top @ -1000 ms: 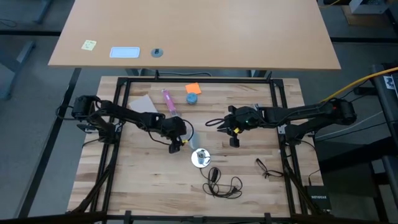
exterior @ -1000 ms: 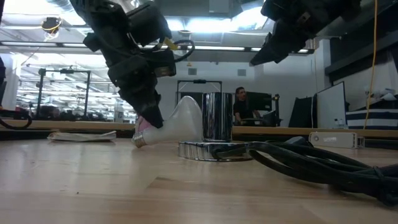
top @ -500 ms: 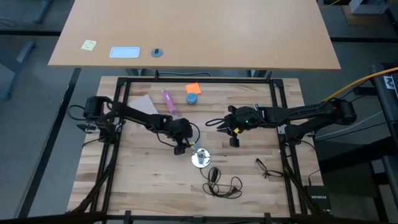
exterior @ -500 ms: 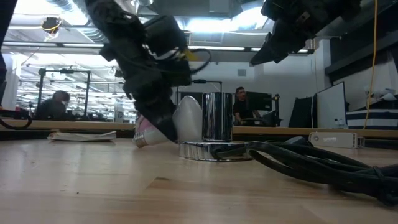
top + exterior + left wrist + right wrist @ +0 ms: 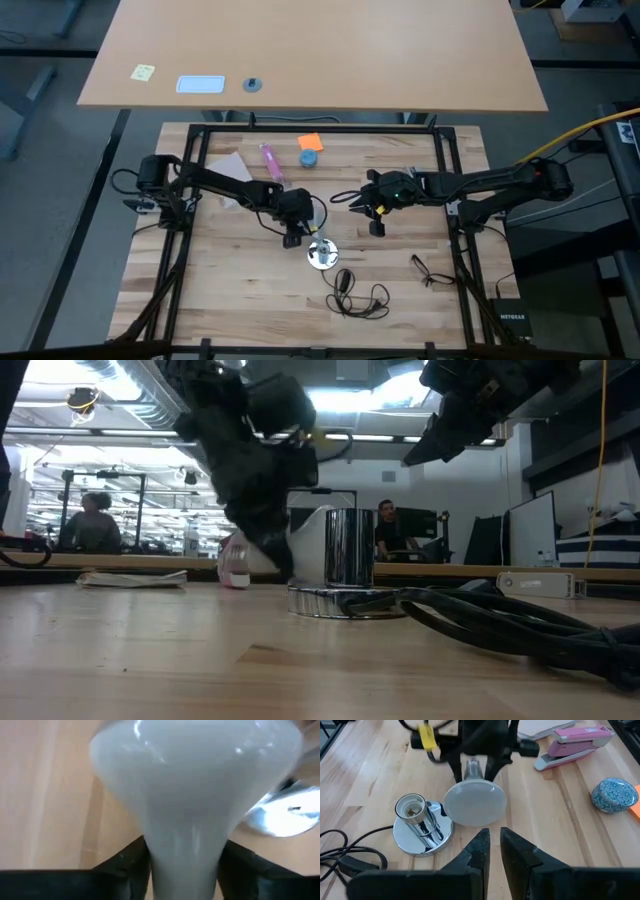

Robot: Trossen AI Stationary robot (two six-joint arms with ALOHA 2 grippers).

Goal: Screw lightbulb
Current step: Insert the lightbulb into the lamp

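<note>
Near frame center, the left claw (image 5: 475,757) looks clamped on the lightbulb (image 5: 475,805) neck, globe sticking out beside the silver lamp base (image 5: 420,827). Right claw (image 5: 492,842) hovers, nearly closed, empty.

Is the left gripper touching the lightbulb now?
Touching. In the right wrist view the left gripper has a finger on each side of the lightbulb neck; the left wrist view shows both fingers against it.
</note>
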